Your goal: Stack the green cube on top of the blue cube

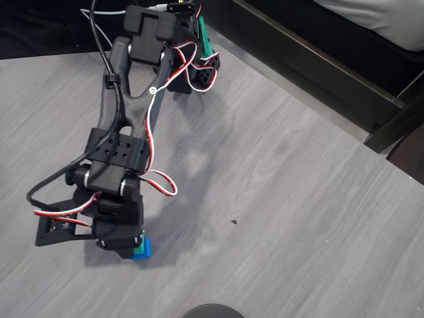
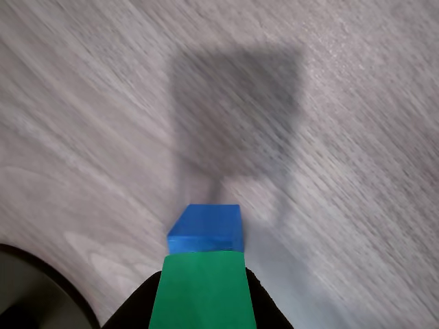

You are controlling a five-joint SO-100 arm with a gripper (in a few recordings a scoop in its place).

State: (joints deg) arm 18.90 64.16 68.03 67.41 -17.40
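Observation:
In the wrist view the green cube sits between two black fingers at the bottom edge, with my gripper shut on it. The blue cube rests on the grey table just beyond and below the green one, partly covered by it. From overhead, the gripper points down near the table's front edge. A sliver of the green cube peeks out under it, with the blue cube below it, showing past its right and front edges. How much of a gap separates the two cubes I cannot tell.
A dark round object lies at the table's front edge, also at the wrist view's lower left. The arm's base stands at the back. A dark bar runs along the table's right rear edge.

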